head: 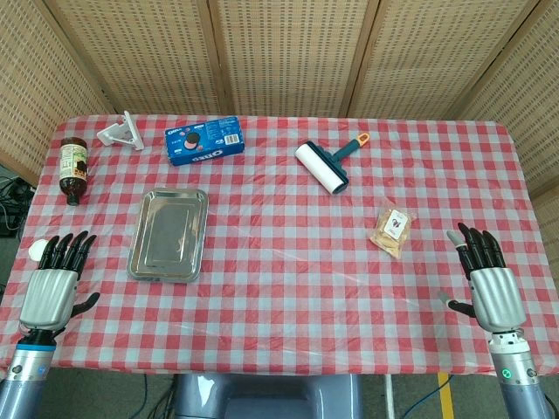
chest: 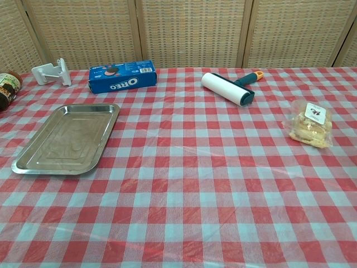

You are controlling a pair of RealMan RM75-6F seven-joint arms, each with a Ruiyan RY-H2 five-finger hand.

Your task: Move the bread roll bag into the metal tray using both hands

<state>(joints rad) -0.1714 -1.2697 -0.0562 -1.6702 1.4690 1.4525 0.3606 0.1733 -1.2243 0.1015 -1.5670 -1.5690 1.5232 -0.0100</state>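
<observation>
I start from the red-and-white checked tablecloth (head: 288, 262), with the rectangular shiny metal tray (head: 169, 234) lying flat just ahead and slightly inward of my left hand (head: 54, 284). That hand hovers at the near edge, released, fingers apart, holding nothing. My right hand (head: 486, 278) is likewise released and empty at the opposite near edge. The small clear bag of bread rolls (head: 392, 230) lies ahead and inward of the right hand, well apart from the tray. I judge the reach comes first: I take the right hand forward and inward to the bag, close gently so the rolls are not crushed, then bring the left across to share the hold
</observation>
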